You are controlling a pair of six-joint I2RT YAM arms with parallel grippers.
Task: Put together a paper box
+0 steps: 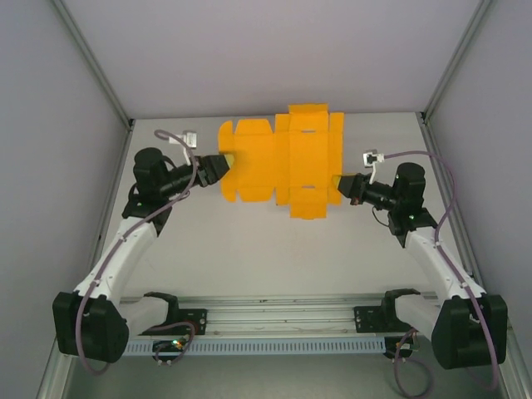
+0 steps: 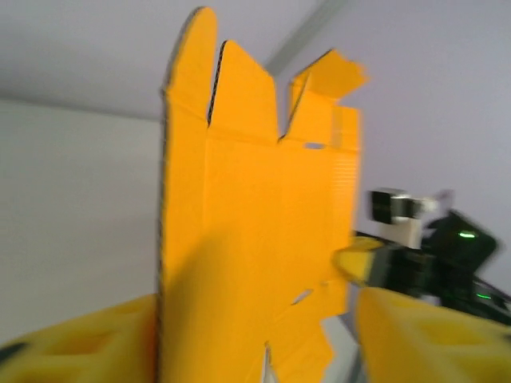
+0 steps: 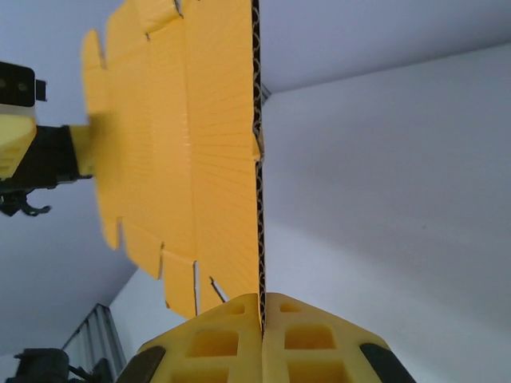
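The paper box sheet (image 1: 283, 162) is suspended lengthwise between the grippers. Its right edge is clamped by the right gripper (image 1: 342, 184). Its left edge is straddled by the wide-spread left gripper (image 1: 224, 160).

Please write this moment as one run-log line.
flat orange-yellow die-cut card sheet: unfolded | left gripper: open at edge | right gripper: shut on edge

White arm links (image 1: 125, 248), black joints (image 1: 85, 326), purple cables (image 1: 411, 152), yellow gripper fingers (image 3: 315, 345).
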